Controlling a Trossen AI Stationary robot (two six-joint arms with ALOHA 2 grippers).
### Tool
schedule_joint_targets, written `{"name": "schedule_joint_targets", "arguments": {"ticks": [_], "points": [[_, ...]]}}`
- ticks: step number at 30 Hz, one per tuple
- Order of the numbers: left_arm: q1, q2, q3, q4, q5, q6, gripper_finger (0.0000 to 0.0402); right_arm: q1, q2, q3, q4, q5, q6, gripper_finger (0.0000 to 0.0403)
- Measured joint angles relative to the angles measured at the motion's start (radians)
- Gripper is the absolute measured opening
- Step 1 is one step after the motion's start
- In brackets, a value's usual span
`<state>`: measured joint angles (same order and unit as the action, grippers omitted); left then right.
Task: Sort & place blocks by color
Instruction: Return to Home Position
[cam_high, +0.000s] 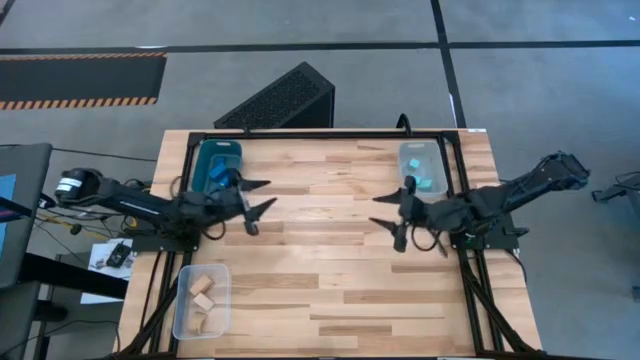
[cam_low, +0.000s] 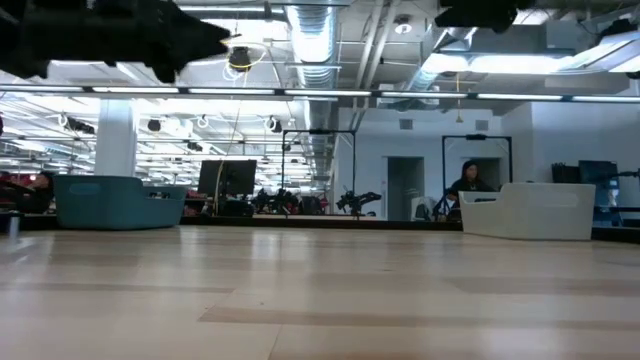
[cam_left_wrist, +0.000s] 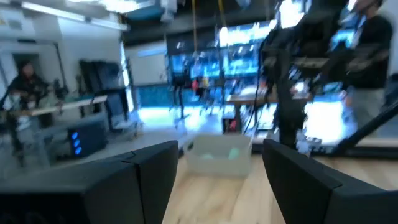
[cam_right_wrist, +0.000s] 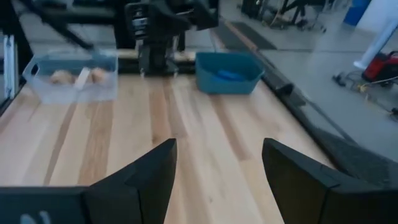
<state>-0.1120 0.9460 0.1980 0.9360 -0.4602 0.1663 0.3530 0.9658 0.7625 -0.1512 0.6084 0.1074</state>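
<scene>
- Pale tan wooden blocks (cam_high: 203, 291) lie in a clear bin (cam_high: 179, 300) at the near left corner of the table (cam_high: 330, 290); I cannot count them.
- My left gripper (cam_high: 271, 193) hangs over the left middle of the boards, its fingers spread apart and gripping nothing.
- My right gripper (cam_high: 374, 209) faces it from the right middle, fingers likewise apart around bare air.
- From table height both my arms are cut off at the top edge and show only as dark shapes.
- Deep blue blocks (cam_high: 213, 173) sit in the teal bin (cam_high: 203, 150) at the far left; my left arm covers its near end.
- Light turquoise blocks (cam_high: 424, 183) sit in the white bin (cam_high: 405, 150) at the far right, partly under my right arm.
- From table height the walls of both far bins hide their blocks.
- Past the table a person (cam_low: 468, 182) shows beyond the white bin, too small to make out.
</scene>
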Motion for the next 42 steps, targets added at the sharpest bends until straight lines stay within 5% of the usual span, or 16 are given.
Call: {"name": "schedule_joint_targets", "arguments": {"ticks": [5,9,12,28,33,42], "points": [[0.000,-0.206,-0.090,-0.057,0.081,-0.020,0.0224,-0.094,-0.123,-0.153,0.182,-0.086,-0.027,0.0260],[0.000,-0.312,-0.180,-0.015,0.108,-0.026,0.0224,-0.190,-0.170,-0.378,0.568,-0.330,-0.035,0.0260],[0.000,-0.375,-0.186,-0.048,0.113,-0.014,0.0224,-0.249,-0.175,-0.473,0.694,-0.426,-0.022,0.0260],[0.000,-0.757,-0.186,-0.463,0.141,0.039,0.0223,-0.321,-0.565,-0.505,0.364,-0.455,-0.053,0.0260],[0.000,-0.889,-0.186,-0.628,0.124,0.055,0.0185,-0.320,-0.676,-0.596,0.370,-0.454,-0.031,0.0252],[0.001,-0.941,-0.186,-0.755,0.067,0.084,0.0032,-0.362,-0.829,-0.722,0.412,-0.454,-0.011,0.0095]]}}
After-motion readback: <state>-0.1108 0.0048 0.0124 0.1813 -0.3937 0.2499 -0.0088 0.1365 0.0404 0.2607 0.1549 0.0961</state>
